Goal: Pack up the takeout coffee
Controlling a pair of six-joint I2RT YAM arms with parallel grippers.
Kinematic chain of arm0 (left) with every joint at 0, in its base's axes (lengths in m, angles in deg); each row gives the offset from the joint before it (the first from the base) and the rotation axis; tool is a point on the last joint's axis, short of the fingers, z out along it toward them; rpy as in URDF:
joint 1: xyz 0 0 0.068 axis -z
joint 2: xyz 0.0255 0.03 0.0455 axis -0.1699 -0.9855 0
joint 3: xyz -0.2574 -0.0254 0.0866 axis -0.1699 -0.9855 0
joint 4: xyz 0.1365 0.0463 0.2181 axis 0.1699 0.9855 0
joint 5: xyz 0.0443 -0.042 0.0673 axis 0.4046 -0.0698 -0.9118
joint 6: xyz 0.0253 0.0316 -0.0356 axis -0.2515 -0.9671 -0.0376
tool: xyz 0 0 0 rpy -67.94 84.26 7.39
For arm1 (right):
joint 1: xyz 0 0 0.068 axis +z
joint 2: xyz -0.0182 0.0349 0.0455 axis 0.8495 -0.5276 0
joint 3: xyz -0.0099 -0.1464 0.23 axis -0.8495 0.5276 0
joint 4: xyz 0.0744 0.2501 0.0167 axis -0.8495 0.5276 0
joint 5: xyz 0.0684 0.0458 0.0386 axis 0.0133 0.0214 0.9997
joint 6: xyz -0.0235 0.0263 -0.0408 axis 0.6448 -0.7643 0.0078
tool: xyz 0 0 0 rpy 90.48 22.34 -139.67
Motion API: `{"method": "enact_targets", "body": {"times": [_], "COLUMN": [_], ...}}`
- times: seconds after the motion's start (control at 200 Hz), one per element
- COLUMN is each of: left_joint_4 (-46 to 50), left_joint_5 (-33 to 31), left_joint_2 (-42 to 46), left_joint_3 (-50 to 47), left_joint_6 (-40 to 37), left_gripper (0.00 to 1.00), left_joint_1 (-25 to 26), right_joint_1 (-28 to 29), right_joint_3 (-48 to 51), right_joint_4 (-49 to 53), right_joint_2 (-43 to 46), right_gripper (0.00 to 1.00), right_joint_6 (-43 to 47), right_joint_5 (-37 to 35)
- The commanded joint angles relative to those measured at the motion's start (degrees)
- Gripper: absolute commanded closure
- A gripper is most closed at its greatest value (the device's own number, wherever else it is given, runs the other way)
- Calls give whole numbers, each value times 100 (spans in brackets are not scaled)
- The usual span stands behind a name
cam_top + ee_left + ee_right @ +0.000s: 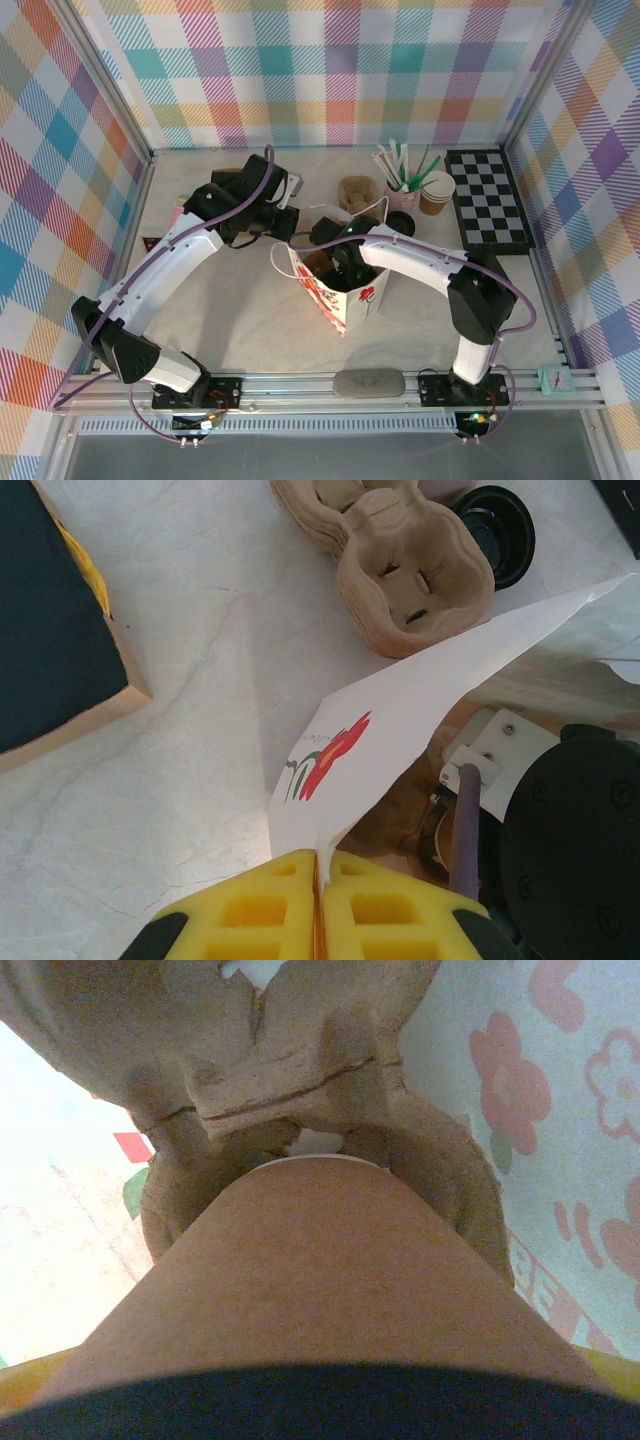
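Observation:
The takeout coffee (320, 1270), a brown paper cup with a black lid (320, 1410), sits between my right gripper's (320, 1360) fingers. Its base rests in a pocket of a brown pulp cup carrier (280, 1070) inside the white flower-print paper bag (345, 300). From above, my right gripper (345, 258) reaches down into the bag's mouth. My left gripper (320, 880) is shut on the bag's rim (400, 720) and holds the bag open from its far left side.
A second pulp carrier (400, 570) and a round black lid (497, 530) lie on the table behind the bag. Further back right are a pink cup of straws (400, 185), another brown cup (436, 192) and a checkerboard (488, 198). A dark flat box (50, 630) lies at the left.

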Motion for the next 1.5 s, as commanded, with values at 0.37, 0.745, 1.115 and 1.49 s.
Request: {"method": "enact_targets", "body": {"times": [0.37,0.745,1.115,1.49], "left_joint_4": [66,39,30,4], "left_joint_5": [-16,-17,-17,-14], "left_joint_2": [276,330,374,449], "left_joint_3": [-69,-98,-124,-168], "left_joint_6": [35,61,79,91], "left_gripper": [90,90,90,90], "left_joint_1": [23,24,23,31], "right_joint_1": [-73,-82,-117,-152], "right_joint_3": [201,342,461,603], "right_joint_4": [-189,-370,-570,-853], "right_joint_2": [-171,-220,-289,-373], "right_gripper": [63,63,63,63], "right_joint_6": [109,85,84,82], "right_joint_5": [131,85,45,-69]}}
